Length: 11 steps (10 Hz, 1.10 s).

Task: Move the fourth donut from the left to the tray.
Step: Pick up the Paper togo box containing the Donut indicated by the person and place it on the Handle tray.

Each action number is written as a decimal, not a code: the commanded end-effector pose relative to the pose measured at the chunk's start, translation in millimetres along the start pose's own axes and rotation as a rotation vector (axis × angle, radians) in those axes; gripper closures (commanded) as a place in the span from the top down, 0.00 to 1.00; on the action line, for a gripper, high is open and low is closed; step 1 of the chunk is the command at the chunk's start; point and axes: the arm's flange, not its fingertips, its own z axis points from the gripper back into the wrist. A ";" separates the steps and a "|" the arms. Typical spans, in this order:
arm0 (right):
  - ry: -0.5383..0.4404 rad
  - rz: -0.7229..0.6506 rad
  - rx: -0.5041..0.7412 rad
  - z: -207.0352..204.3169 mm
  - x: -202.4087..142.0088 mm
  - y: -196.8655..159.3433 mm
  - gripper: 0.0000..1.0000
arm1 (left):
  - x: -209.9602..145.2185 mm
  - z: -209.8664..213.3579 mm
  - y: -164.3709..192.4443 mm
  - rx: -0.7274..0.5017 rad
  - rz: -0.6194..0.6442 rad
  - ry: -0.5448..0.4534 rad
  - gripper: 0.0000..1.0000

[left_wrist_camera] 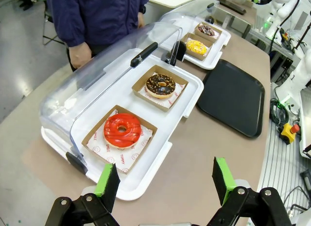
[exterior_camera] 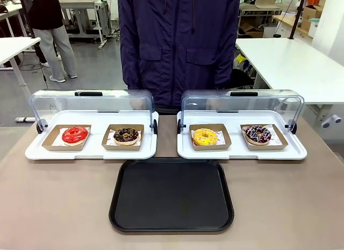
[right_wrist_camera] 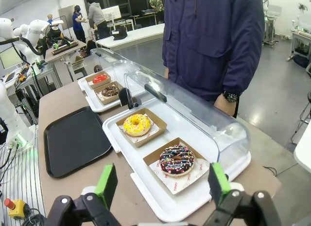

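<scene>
Four donuts stand in a row, and the fourth donut (exterior_camera: 258, 134) from the left (dark glaze, white and pink stripes, sprinkles) is the rightmost. It lies flat, hole up, in a square cardboard holder (exterior_camera: 279, 143). Being a ring, it has no long axis and points no particular way. Its holder sits roughly square to the edges of the white display tray (exterior_camera: 242, 153) beneath it, at that tray's right end, with the yellow donut (exterior_camera: 205, 136) just beside it on the left. The clear lid (exterior_camera: 239, 105) is swung back to the far side, so the donut is uncovered from the near side. The black tray (exterior_camera: 171, 195) lies bare at mid-table, nearer than the donuts, its long axis running left to right. A person (exterior_camera: 177, 40) stands at the far edge.

The right gripper (right_wrist_camera: 162, 176) hovers on the near side of the donut, fingers spread wide and holding nothing. The left gripper (left_wrist_camera: 165, 167) is likewise spread and empty at the left end of the table (left_wrist_camera: 204, 153). By my judgement the task is not yet begun and the approach is the step in hand. The next move likely calls for the right arm to come down over the holder, close on it, and carry it left and nearer to the tray.
</scene>
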 end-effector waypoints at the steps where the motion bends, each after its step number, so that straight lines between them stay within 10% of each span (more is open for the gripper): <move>1: -0.012 0.006 0.005 -0.3 1.5 0.1 1.00 | 0.2 0.5 -1.1 -0.006 -0.003 -0.005 1.00; 11: -0.012 0.006 0.005 -0.3 1.5 0.1 1.00 | 0.2 0.5 -1.1 -0.006 -0.003 -0.005 1.00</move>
